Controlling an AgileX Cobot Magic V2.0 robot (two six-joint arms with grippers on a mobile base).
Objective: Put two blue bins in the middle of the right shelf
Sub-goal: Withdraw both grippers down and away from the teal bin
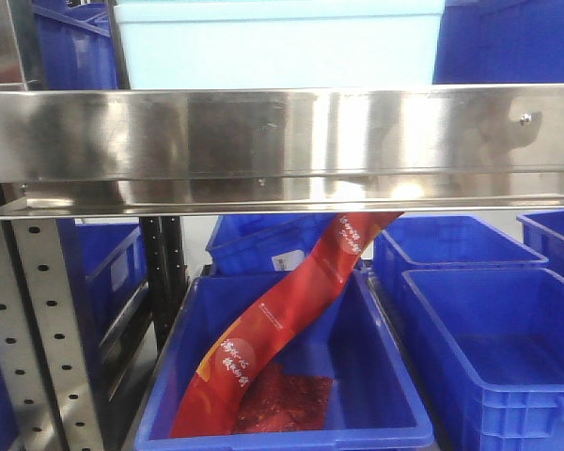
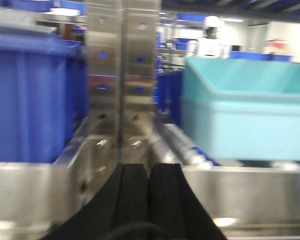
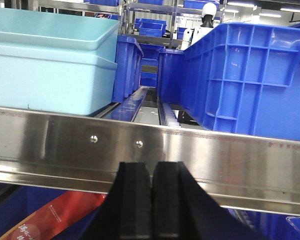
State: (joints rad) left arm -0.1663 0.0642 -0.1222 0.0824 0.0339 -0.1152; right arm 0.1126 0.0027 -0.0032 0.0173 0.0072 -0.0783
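One pale bin [image 1: 278, 42] sits on the steel shelf [image 1: 282, 146], behind its front lip; a second cannot be told apart; left gripper [image 2: 147, 200] and right gripper [image 3: 152, 200] hang before that lip, fingers pressed together, empty; risk, I judge: closed fingers strike the lip; dark blue crates [image 3: 240, 80] crowd the bin.

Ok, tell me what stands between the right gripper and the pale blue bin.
In the right wrist view, the shelf's steel front rail crosses between the shut right gripper and the pale blue bin, which sits behind and above it, to the left.
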